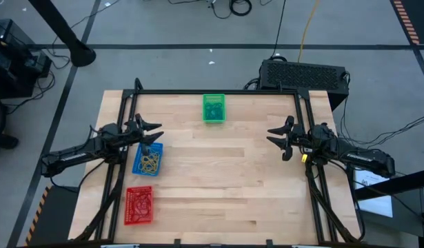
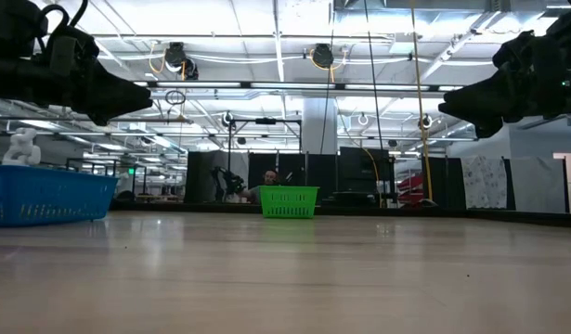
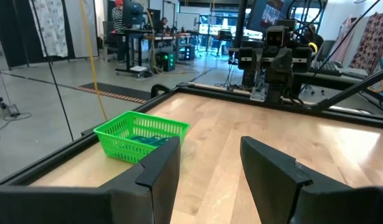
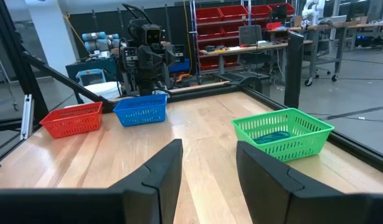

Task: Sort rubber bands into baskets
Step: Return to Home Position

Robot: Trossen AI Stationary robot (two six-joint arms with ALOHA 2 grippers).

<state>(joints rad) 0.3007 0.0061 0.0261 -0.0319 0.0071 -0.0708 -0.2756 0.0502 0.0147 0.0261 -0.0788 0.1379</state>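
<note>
Ceiling strip lights (image 2: 266, 86) are flooding the room brightly. Against them the left gripper (image 2: 136, 96) and right gripper (image 2: 452, 97) are showing as silhouettes, and the table (image 2: 285, 278) is gleaming softly.

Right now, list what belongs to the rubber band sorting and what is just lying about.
Belongs to the job: green basket, blue basket holding yellow-tan rubber bands, red basket; left gripper and right gripper, both open above the table.
Just lying about: black box behind the table, loose cables beyond it.

One green basket (image 1: 204, 109), one blue basket (image 1: 134, 165), one red basket (image 1: 127, 207), two pincers (image 1: 159, 131) (image 1: 270, 136).
</note>
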